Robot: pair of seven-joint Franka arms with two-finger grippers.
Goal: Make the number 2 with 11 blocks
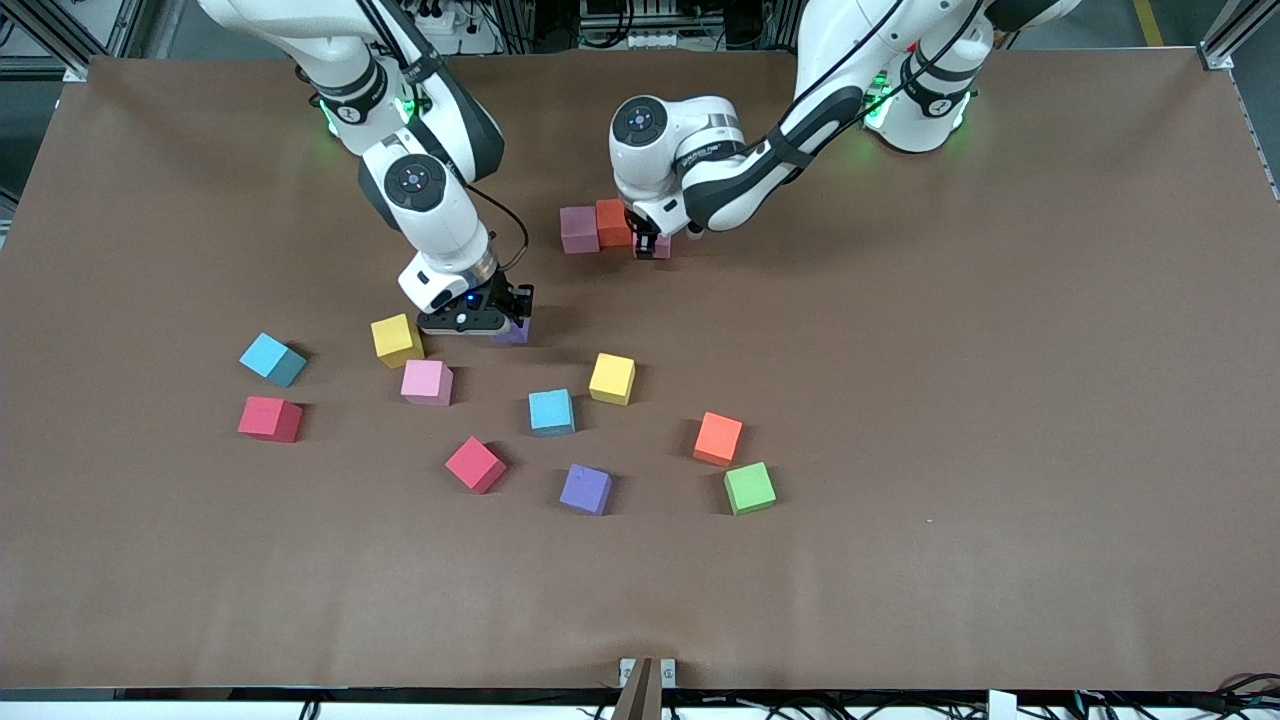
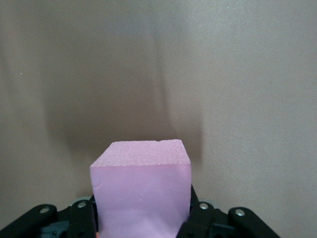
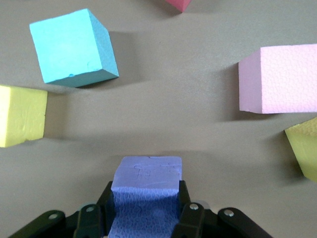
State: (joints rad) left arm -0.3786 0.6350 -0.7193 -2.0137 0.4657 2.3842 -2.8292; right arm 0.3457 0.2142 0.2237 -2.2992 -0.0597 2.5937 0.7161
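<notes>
The left claw [image 1: 648, 243] is down at the brown paper-covered counter [image 1: 1000, 400], toward its edge by the robots' bases and about midway along it, its fingers clamped on a pink foam cube [image 2: 141, 191]. Just beside it, toward the right arm's end, an orange-red foam cube [image 1: 612, 222] and a mauve foam cube [image 1: 578, 229] sit touching each other in a row, the start of the number 2.

The right claw [image 1: 497, 322] is low over the middle of the counter, its fingers closed on a purple foam cube [image 3: 146, 196]; whether that cube rests on the counter cannot be told. A yellow foam cube [image 1: 396, 339] lies just beside this claw toward the right arm's end, with a lighter pink cube [image 1: 427, 382] nearer the front camera.

The other loose blocks are scattered nearer the front edge: a light blue cube [image 1: 272, 359] and a red cube [image 1: 269, 418] toward the right arm's end, a second red cube [image 1: 475, 464], a second light blue cube [image 1: 551, 412], a second yellow cube [image 1: 612, 378], a second purple cube [image 1: 585, 489], an orange cube [image 1: 718, 438] and a green cube [image 1: 749, 487] touching at their corners.
</notes>
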